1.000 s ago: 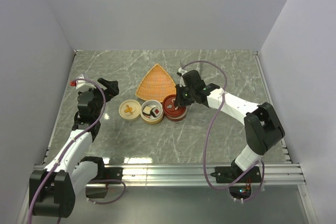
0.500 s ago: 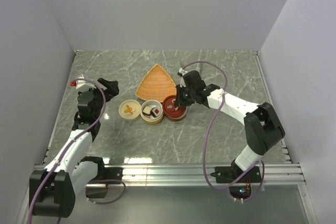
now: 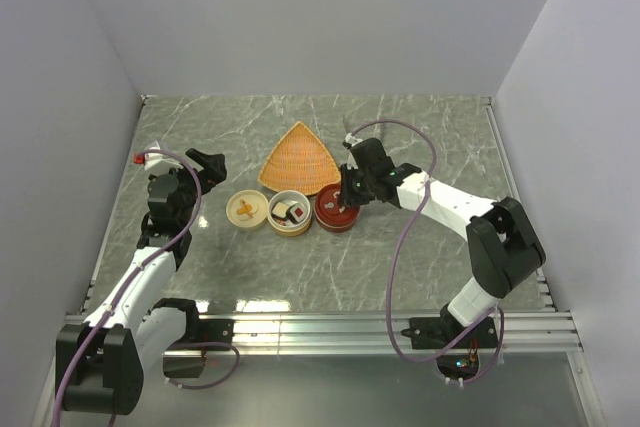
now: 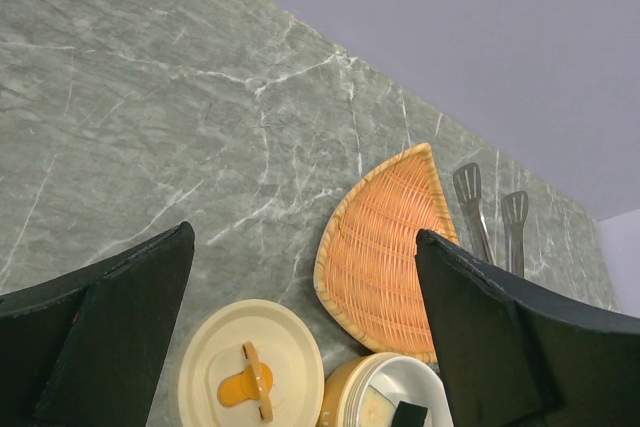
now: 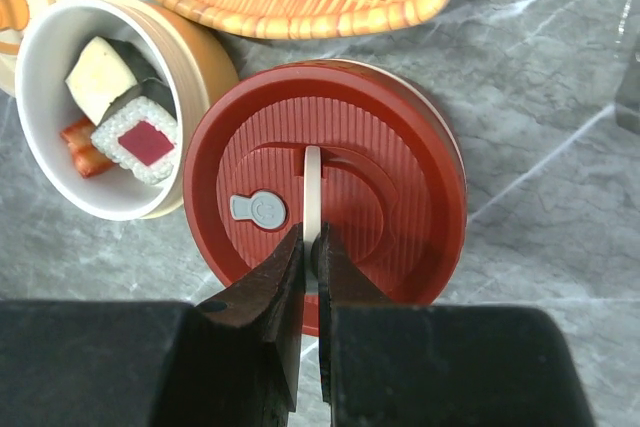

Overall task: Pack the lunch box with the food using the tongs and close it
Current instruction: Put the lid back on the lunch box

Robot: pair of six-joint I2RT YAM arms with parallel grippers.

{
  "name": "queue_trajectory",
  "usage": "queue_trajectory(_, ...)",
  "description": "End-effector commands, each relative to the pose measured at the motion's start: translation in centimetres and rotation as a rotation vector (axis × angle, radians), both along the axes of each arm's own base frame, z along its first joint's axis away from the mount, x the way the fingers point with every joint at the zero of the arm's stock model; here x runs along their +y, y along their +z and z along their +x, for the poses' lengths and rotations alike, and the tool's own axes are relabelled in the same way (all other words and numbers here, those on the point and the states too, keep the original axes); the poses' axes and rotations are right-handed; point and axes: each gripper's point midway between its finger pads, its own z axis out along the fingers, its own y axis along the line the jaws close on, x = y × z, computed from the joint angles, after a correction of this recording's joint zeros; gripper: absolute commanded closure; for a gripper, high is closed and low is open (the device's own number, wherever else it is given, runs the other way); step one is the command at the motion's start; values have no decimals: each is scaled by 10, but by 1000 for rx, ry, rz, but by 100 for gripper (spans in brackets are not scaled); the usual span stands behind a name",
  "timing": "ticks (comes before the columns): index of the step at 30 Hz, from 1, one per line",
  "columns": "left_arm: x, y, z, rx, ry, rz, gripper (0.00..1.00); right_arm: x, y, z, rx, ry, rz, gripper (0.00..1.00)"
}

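Right jaws have dropped onto the ribbed red round lid [image 5: 400,177] and pinch its thin white handle [image 5: 312,177]. Left jaws hang spread wide. Toy sushi pieces [image 5: 128,132] sit in the cream round bowl [image 5: 205,62] just beside it; slim grey metal tongs [image 4: 487,215] lie on the table [image 4: 150,97] behind the orange woven basket [image 4: 385,247].

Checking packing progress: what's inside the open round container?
In the open container: a dark roll with a pale top, a rice roll with a red centre, a red strip. Anything beneath them is covered.
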Motion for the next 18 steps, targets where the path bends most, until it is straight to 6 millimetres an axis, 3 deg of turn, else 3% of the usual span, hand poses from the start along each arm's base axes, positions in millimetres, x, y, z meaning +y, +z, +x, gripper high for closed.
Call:
queue_trajectory(1,-1,19,2,-63,0,-13,1,-11,12,3,-47,-21,-20,100)
queue_trajectory(9,-1,19,2,-63,2,-12,1,-3,-10,3,5,1,-19,100)
queue_trajectory(18,-1,17,3,-58,-3,-13,0,1,-1,2,-25,7,-46,100)
